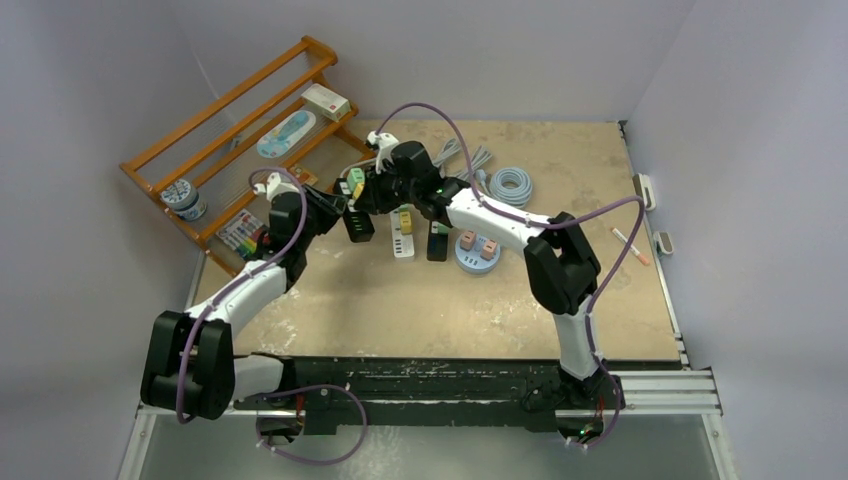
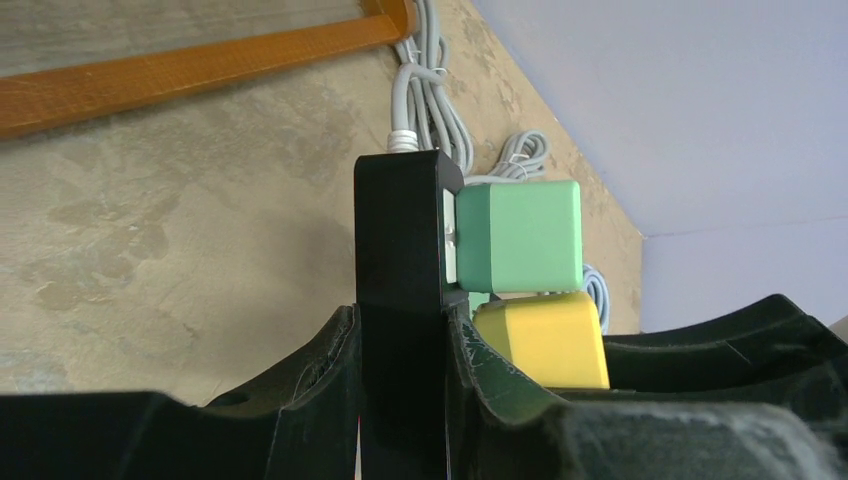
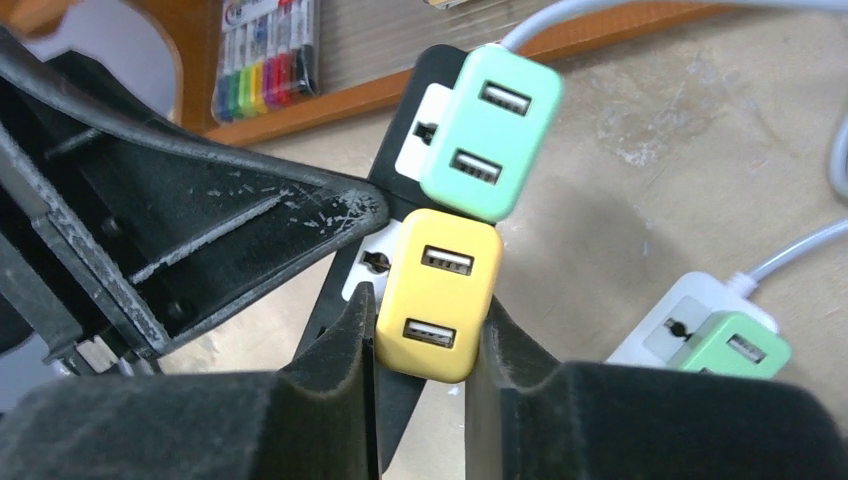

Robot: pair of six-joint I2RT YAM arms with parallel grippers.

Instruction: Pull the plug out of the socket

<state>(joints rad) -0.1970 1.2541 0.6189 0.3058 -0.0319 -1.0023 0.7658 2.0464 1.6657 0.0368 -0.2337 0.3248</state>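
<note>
1. The left gripper [image 2: 400, 328] was clamped shut on the black power strip [image 2: 396, 215]. One pad pressed each of the strip's opposite faces, and the strip stood on edge between them.
2. In the top view the held strip lay toward 11 o'clock from the middle of the table [image 1: 420, 300]. It was near the foot of the wooden rack [image 1: 235, 105], which filled the 10 o'clock corner.
3. Two plugs sat on the strip's socket face, a green plug [image 3: 488, 130] and a yellow plug [image 3: 437, 262]. They touched each other, and the yellow one was the nearer to the left gripper.
4. The right gripper [image 3: 425, 315] was closed on the yellow plug, with one finger against each of its long sides. The plug's two USB ports faced the right wrist camera.
5. In the right wrist view the green plug lay at 1 o'clock from the yellow plug. A black finger of the left gripper reached in from 9 o'clock.
6. In the left wrist view a grey cable [image 2: 430, 95] left the strip's far end toward 12 o'clock.
7. In the right wrist view a white power strip [image 3: 660, 325] carrying a second green plug [image 3: 730, 350] lay at 4 o'clock from the yellow plug, well apart from it. A marker pack [image 3: 265, 50] sat on the rack at 11 o'clock.
8. In the top view a round blue socket hub [image 1: 477, 252] with pink plugs lay at 4 o'clock from the grippers. A coiled hose [image 1: 512, 186] lay at 3 o'clock.
</note>
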